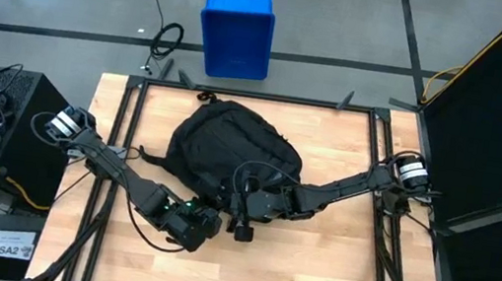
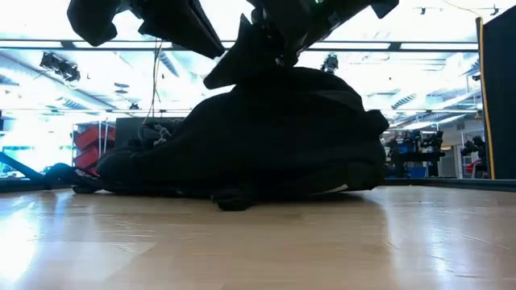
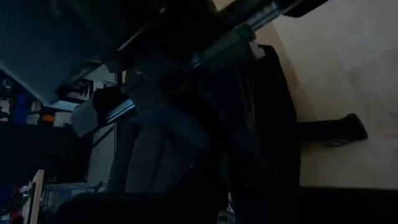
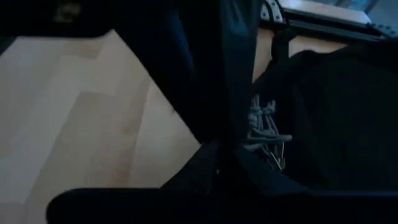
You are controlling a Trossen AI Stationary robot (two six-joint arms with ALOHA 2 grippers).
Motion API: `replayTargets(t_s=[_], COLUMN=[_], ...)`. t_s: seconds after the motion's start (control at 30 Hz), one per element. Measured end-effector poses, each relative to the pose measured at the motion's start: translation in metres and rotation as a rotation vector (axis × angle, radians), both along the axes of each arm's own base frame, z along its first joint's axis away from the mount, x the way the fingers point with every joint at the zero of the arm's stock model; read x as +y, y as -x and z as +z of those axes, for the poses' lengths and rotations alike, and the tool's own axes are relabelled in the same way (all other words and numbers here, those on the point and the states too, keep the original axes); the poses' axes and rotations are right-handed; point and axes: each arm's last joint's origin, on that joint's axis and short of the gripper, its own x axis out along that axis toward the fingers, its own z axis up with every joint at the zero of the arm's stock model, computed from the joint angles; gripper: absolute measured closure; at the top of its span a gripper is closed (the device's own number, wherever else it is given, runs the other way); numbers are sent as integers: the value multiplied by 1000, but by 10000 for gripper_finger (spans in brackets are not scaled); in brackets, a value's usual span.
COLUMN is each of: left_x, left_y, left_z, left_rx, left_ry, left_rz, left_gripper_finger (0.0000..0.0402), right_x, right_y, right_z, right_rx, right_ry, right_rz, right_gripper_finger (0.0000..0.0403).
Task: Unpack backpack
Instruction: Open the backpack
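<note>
Backpack (image 1: 231,143) at frame centre on the table (image 1: 334,253). My left gripper (image 1: 201,225) and right gripper (image 1: 244,199) both shut in the air above its lower edge — contents pinched, cannot tell.

A: Where does the high view sit?
B: Above, facing straight down; it takes in the whole tabletop (image 1: 332,262), all four edges, and floor beyond the far edge with a blue bin (image 1: 236,34).
A: And the low one?
B: At tabletop height by the near edge, facing level across the boards into the room behind; the backpack (image 2: 274,137) fills its middle, close up.
A: The wrist cameras?
B: Each looks along its own arm, very near; the left wrist view has dark fabric and a strip of tabletop; the right wrist view has fabric, boards and a far frame rail.
A: What do they share?
B: All four catch the backpack and the wood around it.
</note>
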Motion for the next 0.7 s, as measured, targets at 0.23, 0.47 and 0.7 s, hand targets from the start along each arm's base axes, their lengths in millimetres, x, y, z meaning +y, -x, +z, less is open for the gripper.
replayTargets(t_s=[0.23, 0.47, 0.7], left_x=[5, 5, 11], left_y=[10, 25, 39], left_z=[-8, -17, -53], left_rx=[59, 53, -51], left_ry=[50, 131, 209], left_rz=[97, 174, 153], left_gripper_finger=[401, 401, 401], right_x=[-2, -2, -2], right_y=[4, 5, 5], right_z=[-6, -6, -6], right_rx=[73, 82, 83], right_ry=[-1, -6, -6], right_rz=[-11, -17, -17], right_gripper_finger=[400, 398, 399])
